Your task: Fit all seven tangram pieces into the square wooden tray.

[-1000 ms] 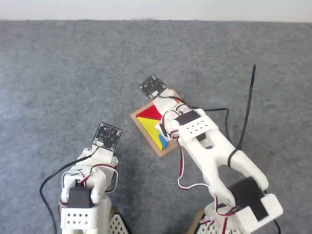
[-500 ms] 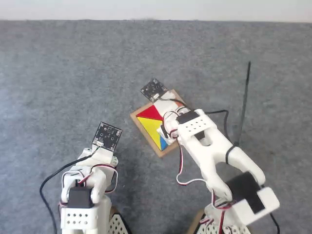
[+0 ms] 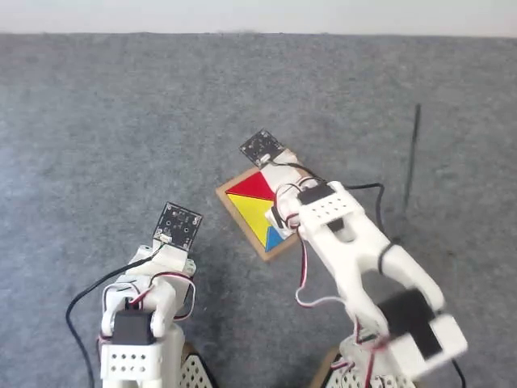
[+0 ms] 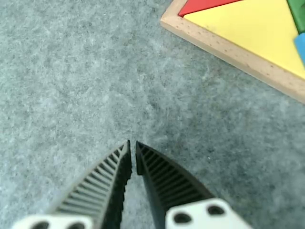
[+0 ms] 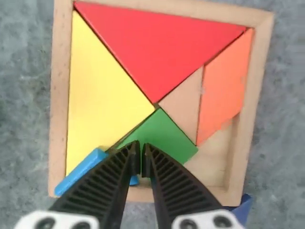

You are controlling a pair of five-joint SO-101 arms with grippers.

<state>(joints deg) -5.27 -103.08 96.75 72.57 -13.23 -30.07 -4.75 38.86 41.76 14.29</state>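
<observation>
1. We see the square wooden tray [image 3: 239, 224] lying on the grey carpet [image 3: 121, 121], turned cornerwise, in front of the two arms and nearer the right one.
2. The right arm [image 3: 339, 234] stretches over the tray's near side and covers part of it in the high view.
3. In the right wrist view the right gripper [image 5: 140, 149] hangs over the tray [image 5: 59, 71] with its jaws together and nothing between them. Its tips sit above the edge of the green piece [image 5: 162, 133], and we cannot tell whether they touch it.
4. Inside the tray the large red triangle [image 5: 162, 52] and the large yellow triangle [image 5: 102, 105] lie flat, meeting along one long edge.
5. The green piece lies against both at the tray's middle.
6. The orange piece [image 5: 224, 90] lies along one wall, touching the red triangle.
7. A wood-coloured triangle lies between green, red and orange, and bare tray floor shows in the corner past the orange piece.
8. A light blue piece [image 5: 78, 174] lies tilted beside the yellow triangle, one end riding up on the rim.
9. A dark blue thing [image 5: 243, 205] lies on the carpet just outside a tray corner, mostly hidden.
10. The left gripper [image 4: 132, 149] is low over bare carpet, well apart from the tray [image 4: 228, 50], jaws together and empty.
</observation>
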